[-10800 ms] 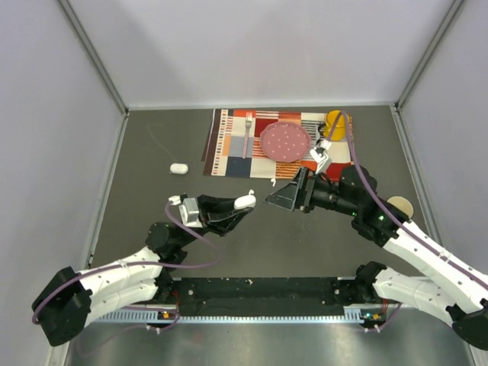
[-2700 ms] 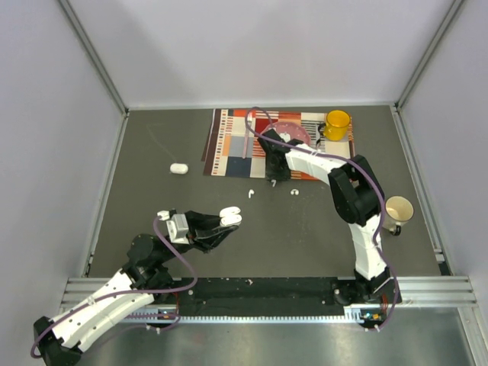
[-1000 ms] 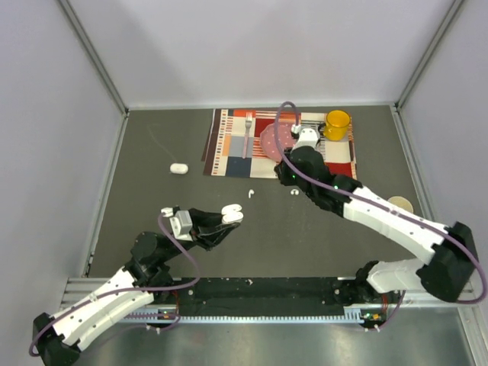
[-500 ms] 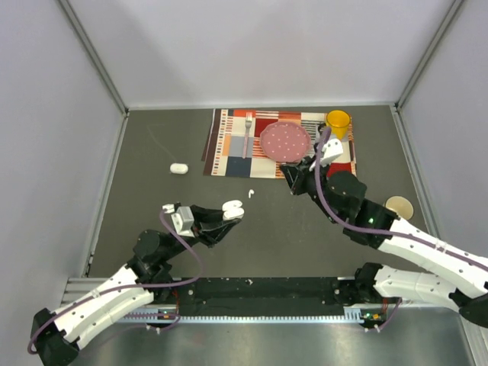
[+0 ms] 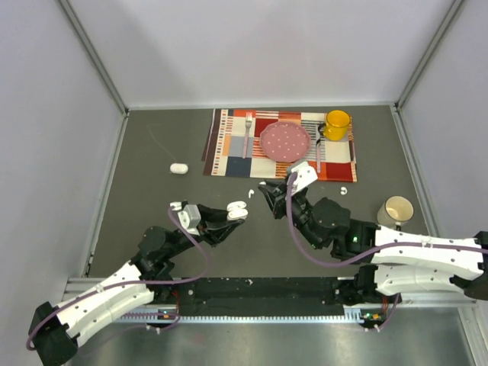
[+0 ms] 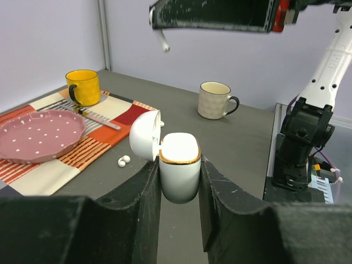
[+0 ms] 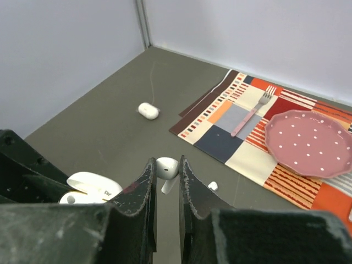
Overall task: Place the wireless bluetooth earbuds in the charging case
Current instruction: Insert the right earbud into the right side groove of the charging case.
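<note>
- One earbud [image 7: 166,168], white with a short stem, is pinched between the two fingers of the right gripper [image 5: 266,187]. It is raised off the table with the stem pointing down.
- The right gripper's jaws are drawn almost together on this earbud. In the top view the gripper sits just to the right of the charging case, close to it but not touching.
- The charging case [image 6: 179,154] is white with a gold rim at its opening, and its lid [image 6: 144,135] is swung back on the hinge.
- The left gripper [image 6: 179,168] clamps the case by its two sides and holds it above the table.
- A loose earbud [image 5: 250,193] lies on the grey table [image 5: 152,221], just off the near edge of the placemat [image 5: 229,152] and beyond the two grippers.
- A second loose earbud [image 5: 342,189] lies on the table beside the placemat's near right corner. Whether it is one bud or two touching cannot be told.
- A closed white case [image 5: 178,168] rests on the table, apart from the placemat on its left.
- The placemat carries a fork [image 5: 248,133], a pink dotted plate [image 5: 286,140] and a yellow mug [image 5: 336,122].
- A beige mug [image 5: 396,209] stands on the bare table at the right.
</note>
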